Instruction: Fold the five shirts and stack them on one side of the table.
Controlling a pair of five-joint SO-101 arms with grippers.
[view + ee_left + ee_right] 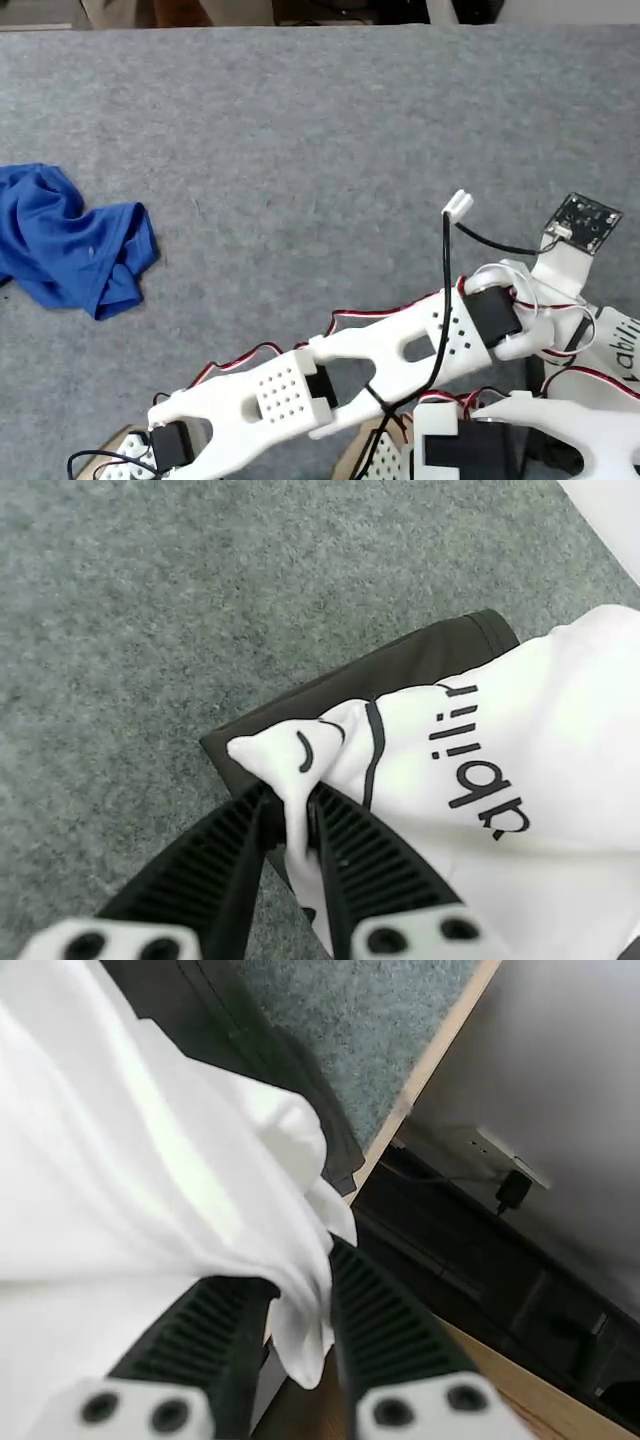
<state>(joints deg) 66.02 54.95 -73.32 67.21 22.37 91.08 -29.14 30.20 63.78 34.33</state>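
A white shirt (530, 780) with black lettering lies on a dark shirt (400, 670) at the table's near right corner. My left gripper (292, 808) is shut on a folded corner of the white shirt. My right gripper (300, 1295) is shut on another edge of the white shirt (120, 1180), close to the table's edge, with the dark shirt (250, 1040) beneath. A crumpled blue shirt (75, 240) lies at the far left of the table. In the high view the white shirt (622, 345) peeks out at the right border beside the arms.
The grey felt table (320, 150) is open across its middle and back. A long white arm (380, 350) stretches from the front left to the right corner, with a second arm (500, 440) below it. The wooden table edge (440, 1050) drops to the floor.
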